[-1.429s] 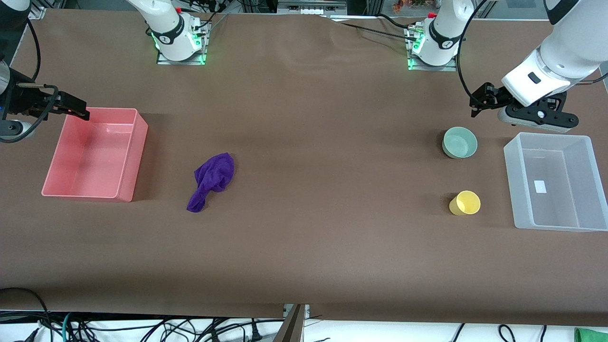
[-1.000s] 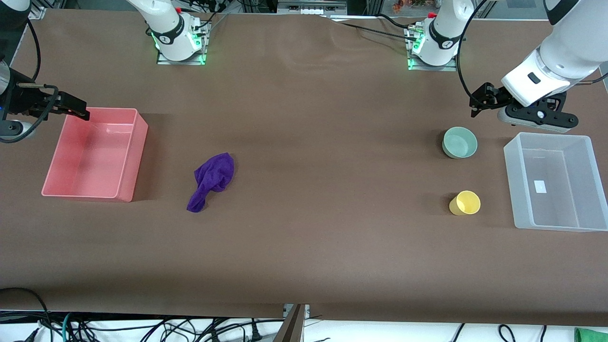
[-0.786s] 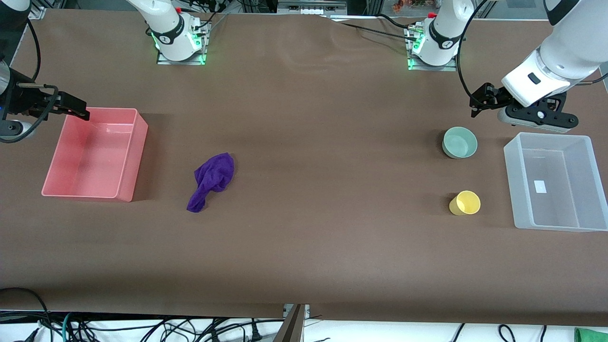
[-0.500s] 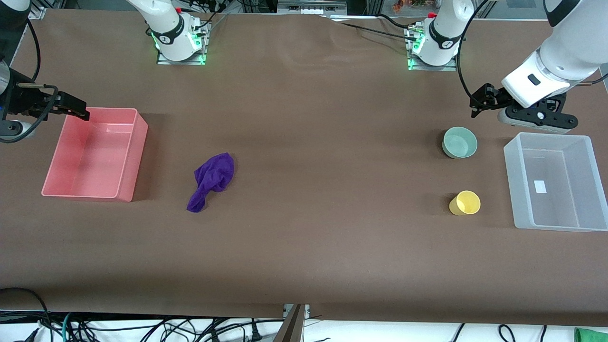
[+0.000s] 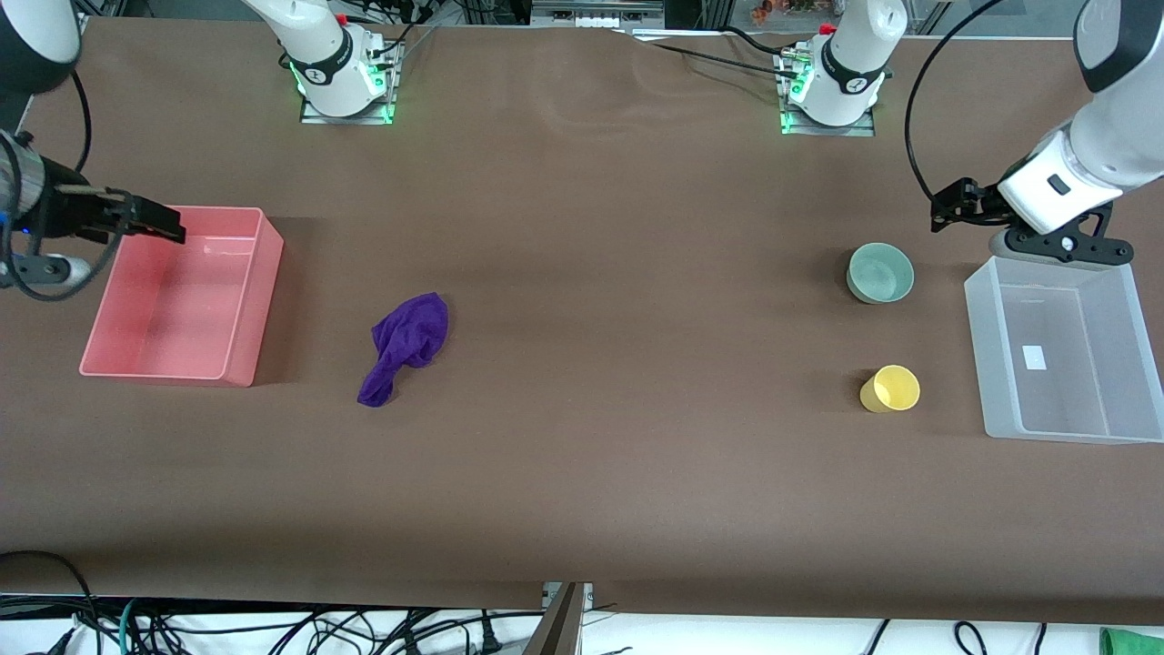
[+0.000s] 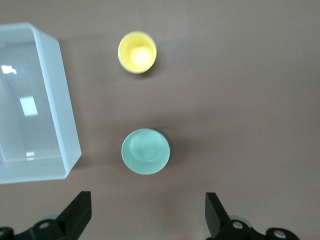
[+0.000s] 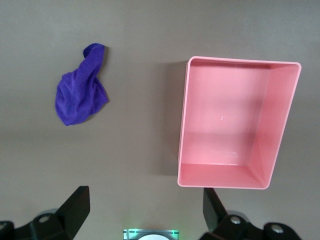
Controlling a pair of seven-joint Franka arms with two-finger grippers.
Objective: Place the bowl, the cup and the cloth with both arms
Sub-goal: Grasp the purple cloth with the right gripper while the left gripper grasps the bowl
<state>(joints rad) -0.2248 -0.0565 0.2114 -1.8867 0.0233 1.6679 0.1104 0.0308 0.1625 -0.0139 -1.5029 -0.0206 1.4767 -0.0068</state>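
The mint-green bowl stands upright on the brown table, with the yellow cup nearer the front camera. Both show in the left wrist view, bowl and cup. The purple cloth lies crumpled nearer the right arm's end, and also shows in the right wrist view. My left gripper hangs open and empty above the clear bin's farther edge, beside the bowl; its jaws stand wide apart. My right gripper hangs open and empty above the pink bin's outer edge.
A clear plastic bin stands at the left arm's end, beside bowl and cup. A pink bin stands at the right arm's end, beside the cloth. Both bins hold nothing. The right arm's base is lit green.
My left gripper has shifted toward the left arm's end, over the clear bin's edge. My right gripper has shifted slightly toward the pink bin. Bowl, cup and cloth have not moved.
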